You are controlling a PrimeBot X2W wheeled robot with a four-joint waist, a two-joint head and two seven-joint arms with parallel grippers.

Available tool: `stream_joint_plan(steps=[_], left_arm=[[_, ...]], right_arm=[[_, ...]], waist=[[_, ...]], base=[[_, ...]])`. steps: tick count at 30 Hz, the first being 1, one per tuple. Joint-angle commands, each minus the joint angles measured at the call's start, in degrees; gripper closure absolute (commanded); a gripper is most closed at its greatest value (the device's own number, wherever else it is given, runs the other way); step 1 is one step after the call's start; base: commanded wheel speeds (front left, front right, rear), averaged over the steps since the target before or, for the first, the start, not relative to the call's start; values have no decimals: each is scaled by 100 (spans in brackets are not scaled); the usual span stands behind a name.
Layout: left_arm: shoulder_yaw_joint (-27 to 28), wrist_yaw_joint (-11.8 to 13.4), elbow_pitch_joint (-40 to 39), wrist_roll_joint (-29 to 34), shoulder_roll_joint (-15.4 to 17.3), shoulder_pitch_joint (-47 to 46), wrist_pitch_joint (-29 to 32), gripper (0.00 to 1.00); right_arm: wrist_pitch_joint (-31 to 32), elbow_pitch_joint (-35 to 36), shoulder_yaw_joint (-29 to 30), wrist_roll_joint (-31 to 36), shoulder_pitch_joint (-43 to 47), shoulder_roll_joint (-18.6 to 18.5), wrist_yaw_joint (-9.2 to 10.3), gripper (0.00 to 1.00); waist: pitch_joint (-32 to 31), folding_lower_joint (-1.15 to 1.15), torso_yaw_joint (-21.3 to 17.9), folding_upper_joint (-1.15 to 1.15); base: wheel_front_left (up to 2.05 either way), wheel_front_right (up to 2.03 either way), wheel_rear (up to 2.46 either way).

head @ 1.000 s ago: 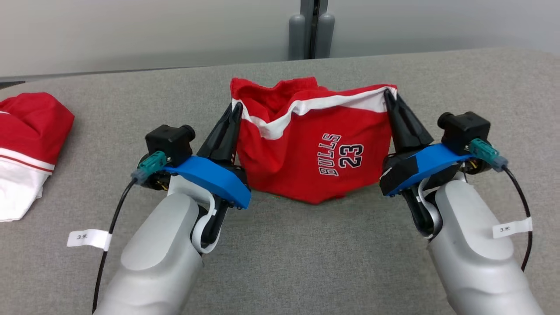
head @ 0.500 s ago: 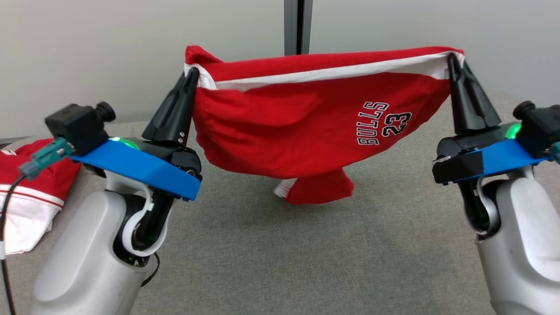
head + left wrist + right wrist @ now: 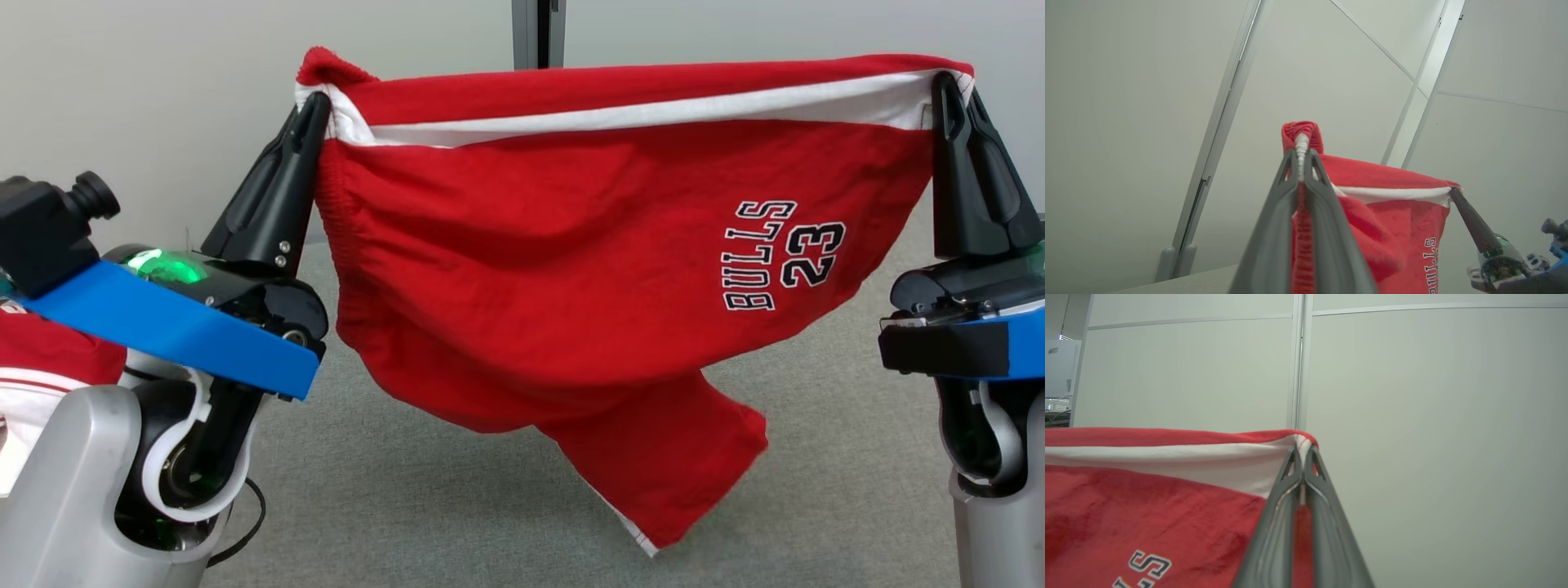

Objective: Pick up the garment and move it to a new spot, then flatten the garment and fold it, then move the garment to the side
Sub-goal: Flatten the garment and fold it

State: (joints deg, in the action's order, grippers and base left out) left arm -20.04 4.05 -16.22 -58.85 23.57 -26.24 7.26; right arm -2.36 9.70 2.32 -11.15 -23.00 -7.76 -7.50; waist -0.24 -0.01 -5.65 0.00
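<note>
Shorts (image 3: 571,269), red with a white band and "BULLS 23" printed on the front, hung in the air above the grey table (image 3: 408,506), stretched between the two grippers. A second earlier they had sat bunched on the table with the top edge sagging. Since then both arms had risen and spread apart, pulling that edge taut, and one leg now dangled low over the surface. At the far left, another red and white garment (image 3: 33,367) lay on the table behind the left forearm. The left gripper (image 3: 314,106) had its fingers pressed together on the left corner of the waistband. The right gripper (image 3: 947,86) pinched a leg hem the same way.
</note>
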Motion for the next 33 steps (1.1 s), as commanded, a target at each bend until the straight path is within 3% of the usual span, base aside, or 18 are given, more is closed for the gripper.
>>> stream_joint_plan(steps=[1,10,17,21,25,33], left_arm=[[28,38,-1,-16,38,77,21,100],[-69,85,264,-205,42,-151,373,100],[-211,95,1623,58,-72,-1408,677,100],[-10,84,2597,163,-443,-2453,285,100],[67,-108,3496,263,-804,-3344,-180,100],[-483,-606,4675,478,-769,-2758,-94,100]], right_arm=[[46,73,25,41,114,17,1,100],[306,-159,-143,-32,-19,59,1,100],[188,-1982,-417,112,-1471,-104,1,100],[-205,-3070,-306,397,-2709,18,3,100],[-802,-4035,-11,653,-3745,259,3,100],[-1215,-5265,-459,938,-3400,437,2,100]], waist=[[7,1,-8,0],[251,1,-33,0],[808,1,-110,0],[1189,1,-157,0],[1661,1,-166,0],[2280,1,-147,0]], base=[[0,0,0],[0,0,0],[0,0,0],[0,0,0],[0,0,0],[0,0,0]])
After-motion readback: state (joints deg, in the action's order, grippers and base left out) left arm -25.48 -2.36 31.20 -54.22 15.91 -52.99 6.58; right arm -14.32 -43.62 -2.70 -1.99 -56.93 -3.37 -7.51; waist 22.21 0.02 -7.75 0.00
